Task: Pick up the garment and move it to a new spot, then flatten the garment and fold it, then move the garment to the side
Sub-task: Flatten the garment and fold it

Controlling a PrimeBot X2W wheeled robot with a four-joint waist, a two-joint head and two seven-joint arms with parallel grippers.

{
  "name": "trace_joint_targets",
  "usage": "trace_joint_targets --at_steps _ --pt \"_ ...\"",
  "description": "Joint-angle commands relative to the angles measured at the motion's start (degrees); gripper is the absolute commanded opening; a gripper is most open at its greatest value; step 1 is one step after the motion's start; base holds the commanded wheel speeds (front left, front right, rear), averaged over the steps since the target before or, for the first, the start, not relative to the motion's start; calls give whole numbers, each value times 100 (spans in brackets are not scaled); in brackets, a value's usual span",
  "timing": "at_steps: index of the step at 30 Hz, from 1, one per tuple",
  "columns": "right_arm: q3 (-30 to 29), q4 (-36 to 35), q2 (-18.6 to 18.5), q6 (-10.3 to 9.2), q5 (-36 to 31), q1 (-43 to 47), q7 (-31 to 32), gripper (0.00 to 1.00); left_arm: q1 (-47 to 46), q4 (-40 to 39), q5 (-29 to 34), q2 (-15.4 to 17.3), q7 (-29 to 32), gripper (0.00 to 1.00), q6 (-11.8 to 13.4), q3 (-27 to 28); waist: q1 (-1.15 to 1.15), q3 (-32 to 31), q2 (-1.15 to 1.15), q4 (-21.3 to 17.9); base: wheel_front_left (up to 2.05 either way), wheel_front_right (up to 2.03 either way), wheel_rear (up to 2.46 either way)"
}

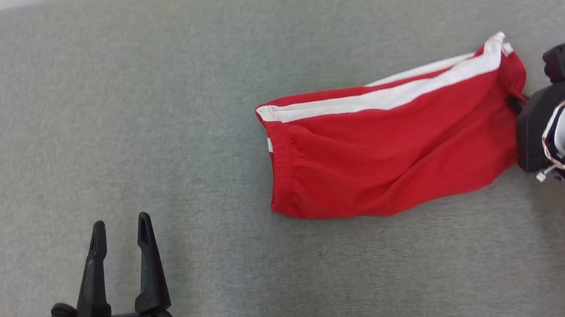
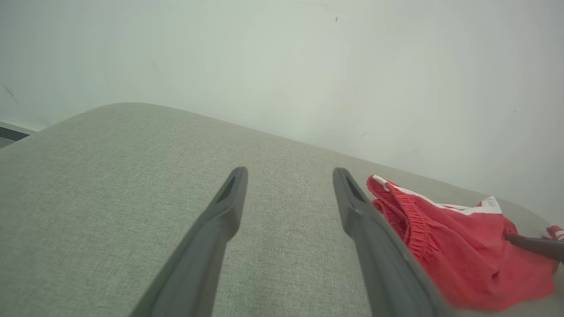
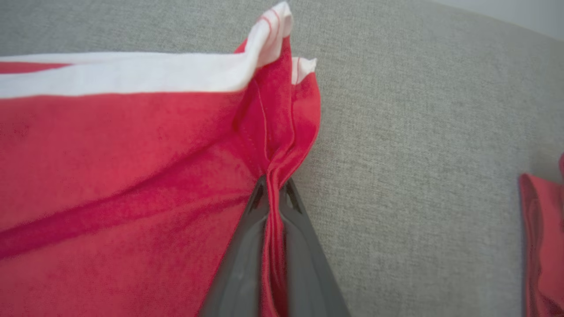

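1. The red shorts [image 1: 386, 156] lie on a grey padded surface [image 1: 89, 96]. They are between the two end effectors, but much closer to the right one.
2. Their long axis runs from side to side. It goes from the side of the left end effector across to the right end effector, and the right end sits a little farther from the robot.
3. The gathered elastic waistband [image 1: 281, 153] is the end that points toward the left end effector. The leg hem is the end at the right end effector.
4. A white stripe [image 1: 389, 95] follows the long axis on the far edge of the shorts.
5. The right end effector [image 3: 273, 191] is closed on the hem of the shorts. In the right wrist view a thin fold of red cloth is pinched between its two fingers, and creases spread out from this place.
6. Just beyond its fingertips, the hem corner with the white stripe stands up a little from the surface.
7. The left end effector [image 1: 120, 229] is open and has nothing between its fingers. It is well apart from the shorts, and the waistband lies ahead of it and to its right.
8. To the right of the right end effector, apart from the pinched fold, there is another piece of red cloth [image 3: 539, 246]. I cannot tell if it belongs to the same shorts.
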Motion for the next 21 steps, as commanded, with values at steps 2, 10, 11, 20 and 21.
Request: trace_joint_targets --at_steps 2,10,11,20,21 --pt "19 32 29 -24 -115 141 -107 0 135 35 61 4 -10 100 -44 33 0 -312 0 -292 0 0 0" --pt "-57 32 -127 -21 -493 169 -331 0 336 316 -41 2 -10 100 45 -81 0 -749 0 -627 0 0 0" --pt "-65 42 -162 -21 -574 149 -371 0 362 351 -50 4 -10 100 56 -95 0 -796 0 -649 0 0 0" --pt "-119 -173 -128 -21 -1221 11 -536 0 499 568 -178 5 -10 100 28 -229 0 -1019 0 -644 0 0 0" --pt "-86 -261 -56 -21 -1235 22 -491 0 503 569 -195 6 -10 100 26 -233 0 -1029 0 -632 0 0 0"
